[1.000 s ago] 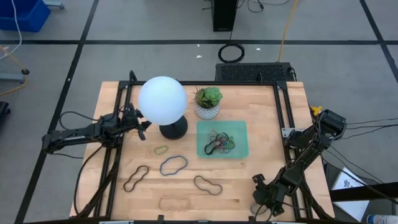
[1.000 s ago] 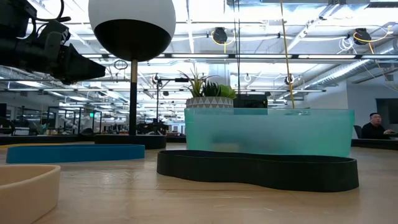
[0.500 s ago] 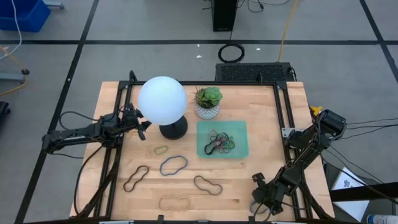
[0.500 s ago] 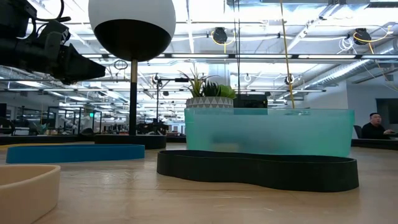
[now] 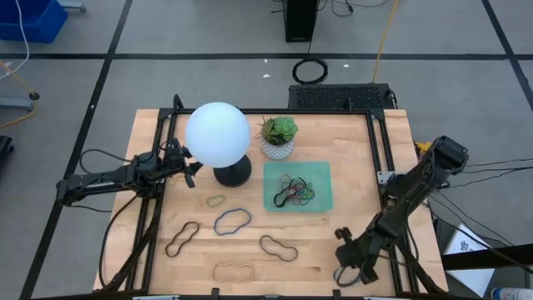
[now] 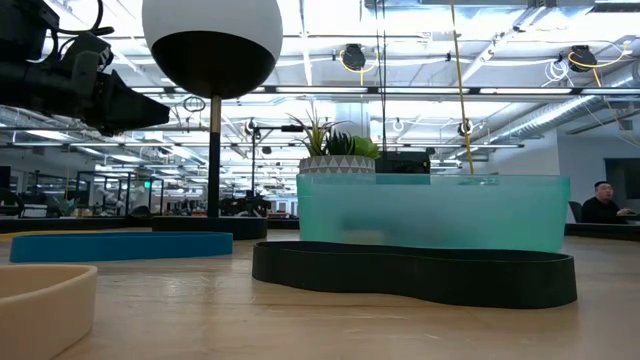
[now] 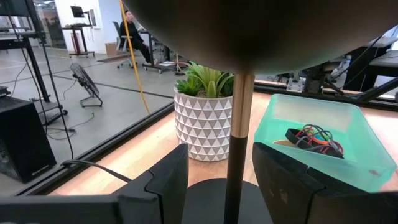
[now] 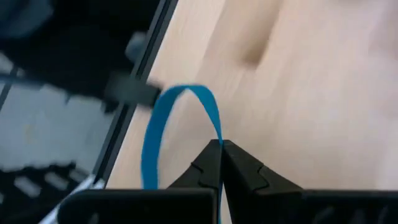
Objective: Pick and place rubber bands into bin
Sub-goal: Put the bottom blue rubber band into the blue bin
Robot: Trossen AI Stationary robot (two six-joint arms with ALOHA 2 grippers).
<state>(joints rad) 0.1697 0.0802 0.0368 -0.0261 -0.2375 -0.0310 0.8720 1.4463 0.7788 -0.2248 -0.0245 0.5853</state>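
Observation:
My right gripper point(image 8: 221, 147) is over the table's near right corner point(image 5: 344, 268) and is shut on a blue rubber band point(image 8: 153, 138). My left gripper point(image 7: 217, 186) waits open beside the lamp's base at the left point(image 5: 193, 171). The mint-green bin point(image 5: 271, 171) holds several rubber bands point(image 7: 314, 138). Loose bands lie flat on the wood: green point(image 5: 216, 201), blue point(image 5: 232, 221), brown point(image 5: 181, 238), black point(image 5: 278, 247) and tan point(image 5: 233, 272). My right gripper pinches one strand of the blue band point(image 8: 217, 127) between the free ends of its two fingers. The rest of the loop curves away beyond the fingertips, over the wood next to the table's dark frame. I cannot tell whether the loop is clear of the wood.
A white globe lamp point(image 5: 217, 133) on a black base point(image 5: 231, 173) stands by the left gripper. A small white plant pot point(image 5: 278, 137) stands just behind the bin. Black frame rails point(image 5: 383, 150) run along the table's sides.
My right arm has shifted a little, and its gripper end has gone slightly toward the table's left. The bands on the table and the left arm have kept still.

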